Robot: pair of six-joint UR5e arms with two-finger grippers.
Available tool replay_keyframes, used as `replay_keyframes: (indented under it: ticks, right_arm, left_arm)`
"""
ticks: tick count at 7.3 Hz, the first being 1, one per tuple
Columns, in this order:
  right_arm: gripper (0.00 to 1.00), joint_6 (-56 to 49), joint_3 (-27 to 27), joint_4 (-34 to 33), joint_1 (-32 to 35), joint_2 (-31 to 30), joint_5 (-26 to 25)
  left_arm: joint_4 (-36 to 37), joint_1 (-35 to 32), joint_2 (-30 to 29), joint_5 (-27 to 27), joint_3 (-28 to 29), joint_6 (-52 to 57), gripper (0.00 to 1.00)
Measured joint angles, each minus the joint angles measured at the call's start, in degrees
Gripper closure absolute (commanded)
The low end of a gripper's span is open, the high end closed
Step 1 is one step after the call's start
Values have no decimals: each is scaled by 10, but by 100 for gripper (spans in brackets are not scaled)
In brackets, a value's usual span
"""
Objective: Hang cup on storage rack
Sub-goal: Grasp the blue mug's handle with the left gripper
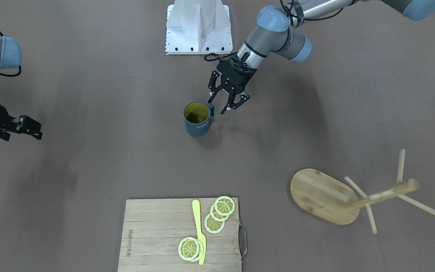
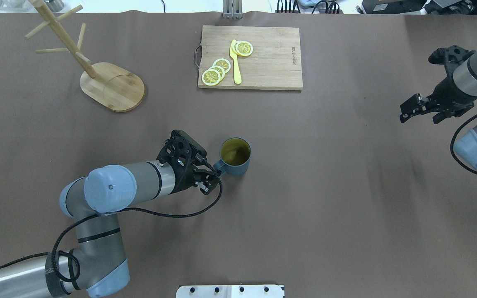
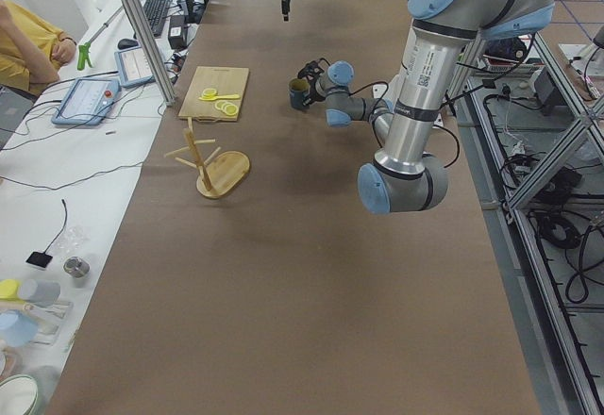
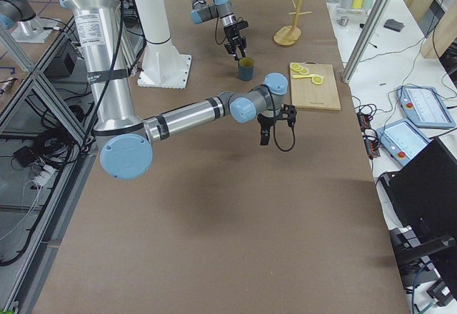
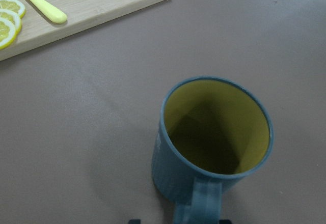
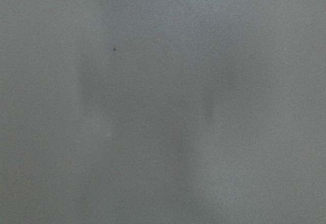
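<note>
L end effector [image 2: 210, 182] by cup [image 2: 235, 154].

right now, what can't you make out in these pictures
1. Right wrist view: only blurred grey, nothing recognisable.
2. Left wrist view: the bottom edge cuts off the left gripper, so whether it touches the handle of the cup is unclear.
3. Overhead view: the top edge cuts off the top of the storage rack, and the cup's lettering faces away.
</note>
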Motion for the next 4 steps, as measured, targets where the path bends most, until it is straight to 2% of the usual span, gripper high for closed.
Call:
replay_keyframes:
  ticks: [1, 2, 3, 4]
  right_arm:
    - [0, 0, 0, 0, 0, 0, 0]
    - [0, 0, -1, 0, 0, 0, 0]
    - [0, 0, -1, 0, 0, 0, 0]
    - [0, 0, -1, 0, 1, 0, 1]
  left_arm:
    - [-1, 4, -3, 7, 5, -1, 57]
    - [-2, 10, -6, 16, 11, -2, 83]
    - [-3, 14, -9, 24, 16, -4, 99]
    - [-4, 16, -10, 27, 18, -6, 100]
